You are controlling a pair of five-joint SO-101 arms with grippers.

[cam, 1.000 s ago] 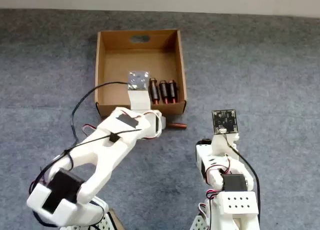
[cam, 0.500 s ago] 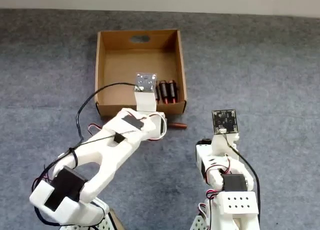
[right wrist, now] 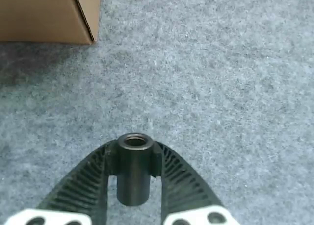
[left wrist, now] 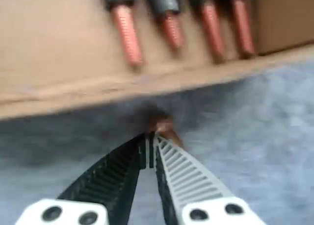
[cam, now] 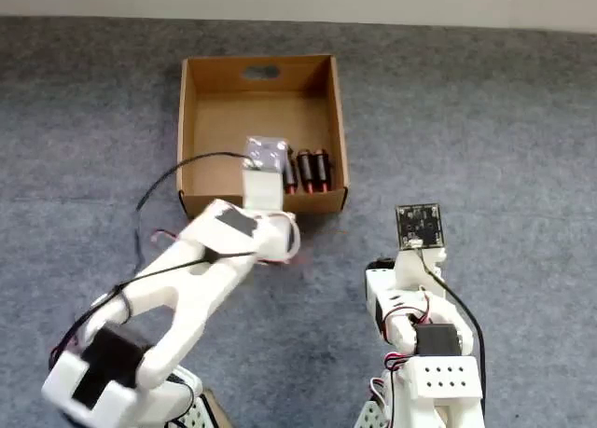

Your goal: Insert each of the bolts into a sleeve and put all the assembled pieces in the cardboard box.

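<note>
Right pincer point(right wrist: 133, 154) is clamped on a black sleeve point(right wrist: 132, 181). Left pincer point(left wrist: 148, 138) has swung over, tips pinched on the last loose bolt point(left wrist: 163, 125), now gone from its desk point(cam: 522, 148) spot. 4 assembled pieces point(left wrist: 126, 36) lie in the cardboard box point(cam: 184, 130). Insertion likely next.

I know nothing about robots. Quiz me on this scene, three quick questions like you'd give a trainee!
1. True or false: the right gripper holds a black sleeve.
2. In the left wrist view, how many assembled pieces lie in the cardboard box? A) two B) four C) six
3. Fill in: just outside the box's front wall, the left gripper pinches a copper-coloured ____ at its tips.

Key: 1 true; 2 B; 3 bolt.
</note>
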